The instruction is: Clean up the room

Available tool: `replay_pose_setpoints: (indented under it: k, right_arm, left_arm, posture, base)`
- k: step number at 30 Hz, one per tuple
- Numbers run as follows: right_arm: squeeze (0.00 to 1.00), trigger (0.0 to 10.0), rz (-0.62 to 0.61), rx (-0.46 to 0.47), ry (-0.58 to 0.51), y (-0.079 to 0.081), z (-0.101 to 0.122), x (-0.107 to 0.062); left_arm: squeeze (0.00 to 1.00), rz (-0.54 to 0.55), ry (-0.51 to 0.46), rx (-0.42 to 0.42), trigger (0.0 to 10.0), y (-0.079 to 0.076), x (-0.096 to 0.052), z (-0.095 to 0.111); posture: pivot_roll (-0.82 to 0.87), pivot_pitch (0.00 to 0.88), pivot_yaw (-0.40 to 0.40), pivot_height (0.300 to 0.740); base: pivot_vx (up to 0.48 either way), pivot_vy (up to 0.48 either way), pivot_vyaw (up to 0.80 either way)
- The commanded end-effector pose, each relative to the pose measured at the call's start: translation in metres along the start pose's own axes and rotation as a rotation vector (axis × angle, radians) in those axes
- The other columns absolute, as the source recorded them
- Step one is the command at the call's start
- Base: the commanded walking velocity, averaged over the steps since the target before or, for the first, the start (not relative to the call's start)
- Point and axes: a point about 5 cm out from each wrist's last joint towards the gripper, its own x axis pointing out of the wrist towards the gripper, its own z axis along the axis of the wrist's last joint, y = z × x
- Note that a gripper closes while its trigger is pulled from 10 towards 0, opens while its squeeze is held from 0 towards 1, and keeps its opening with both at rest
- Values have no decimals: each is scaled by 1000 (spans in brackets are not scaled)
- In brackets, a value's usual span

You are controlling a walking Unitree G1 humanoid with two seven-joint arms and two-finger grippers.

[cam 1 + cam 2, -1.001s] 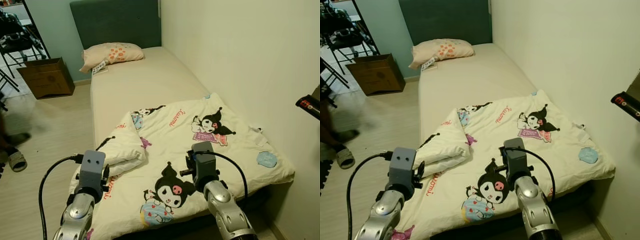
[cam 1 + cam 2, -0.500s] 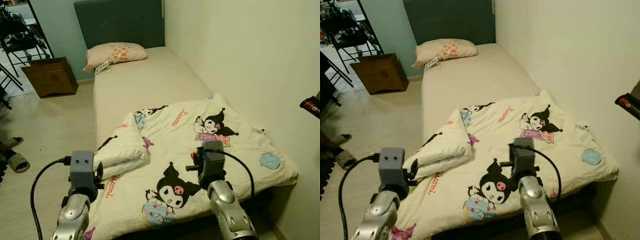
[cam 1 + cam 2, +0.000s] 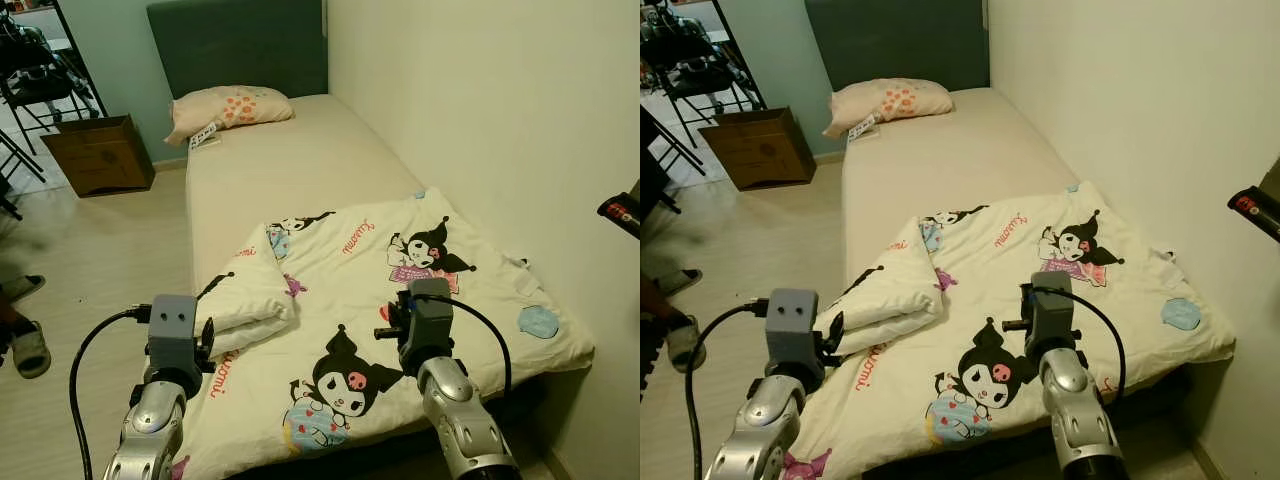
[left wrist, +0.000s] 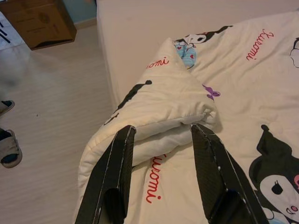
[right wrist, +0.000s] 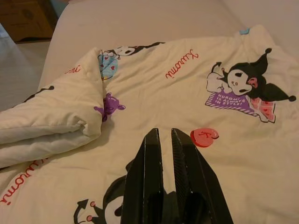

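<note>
Bedmaking barely begun: cartoon-print quilt point(image 3: 400, 290) lies rumpled, far-left corner folded; left gripper point(image 4: 161, 135) wide open, right gripper point(image 5: 166, 140) closed, both empty.

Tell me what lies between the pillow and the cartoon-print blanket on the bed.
In the left eye view, only bare beige mattress lies between the pillow and the blanket; a small tag-like item sits beside the pillow.
</note>
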Motion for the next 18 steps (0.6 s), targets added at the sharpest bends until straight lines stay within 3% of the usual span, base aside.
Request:
replay_pose_setpoints:
  k: [1,14,18]
  right_arm:
    - [0,10000,11,1,35,5,-7,-2]
    - [0,10000,19,-2,47,6,-9,-5]
    - [0,10000,18,1,48,7,-8,-4]
  left_arm:
    - [0,7,28,7,10000,0,-1,-5]
    - [0,-10,29,20,10000,0,-1,-4]
    - [0,-16,22,30,10000,1,1,0]
  posture:
    - [-77,44,42,740]
    - [-75,69,47,740]
    - [-71,79,49,740]
  base:
    - [0,0,0]
    - [0,0,0]
    - [0,269,0]
